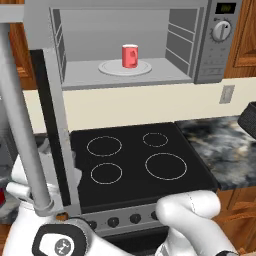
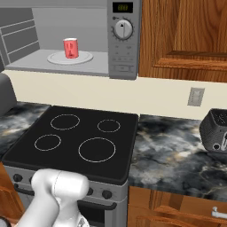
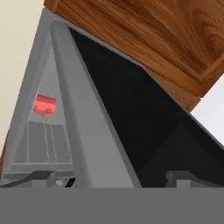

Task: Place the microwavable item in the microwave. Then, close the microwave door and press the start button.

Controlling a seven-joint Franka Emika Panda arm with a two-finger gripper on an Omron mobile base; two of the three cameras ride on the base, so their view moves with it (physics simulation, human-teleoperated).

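Stood upright on white plate (image 1: 112,70) inside microwave (image 1: 205,55): red-pink cup (image 1: 130,55), probably light, rigid. Swung wide open at nine o'clock: microwave door (image 1: 52,125); best pushed near handle (image 1: 22,135). Gripper (image 3: 116,178) spread, empty.

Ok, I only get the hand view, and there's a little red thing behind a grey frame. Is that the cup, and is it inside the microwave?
Observer: Yes. The small red-pink cylindrical cup stands upright on the white round plate inside the wide silver-grey microwave.
Operator: Is the door shut?
Observer: No. The black glass microwave door stands wide open on the left, with its long grey bar handle on the robot's side.
Operator: Where are the buttons?
Observer: On the microwave's right side panel, below the round dial. I cannot tell which one is start.
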